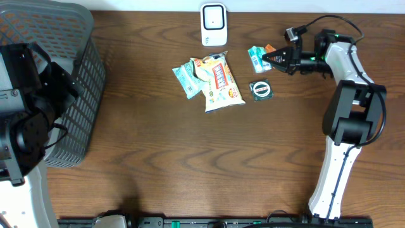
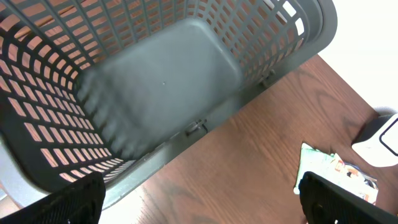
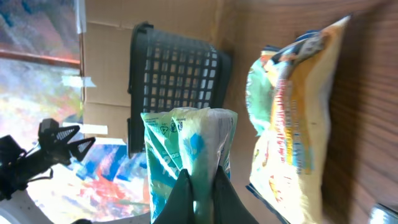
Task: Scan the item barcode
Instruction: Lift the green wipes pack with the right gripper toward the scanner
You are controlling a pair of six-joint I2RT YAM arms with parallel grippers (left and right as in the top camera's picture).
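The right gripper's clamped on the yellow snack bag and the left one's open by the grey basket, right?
No: the right wrist view shows the right gripper clamped on a teal-and-white packet; the yellow snack bag lies on the table. The rest holds.

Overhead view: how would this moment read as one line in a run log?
right hand: shut on teal packet | left hand: open, above basket | scanner: packet not yet at it

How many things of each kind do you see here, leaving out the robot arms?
White barcode scanner: 1
Gray basket: 1
Yellow snack bag: 1
Teal packets: 2, loose teal packet and held teal packet
Small dark green packet: 1
Orange packet: 1
Total: 7
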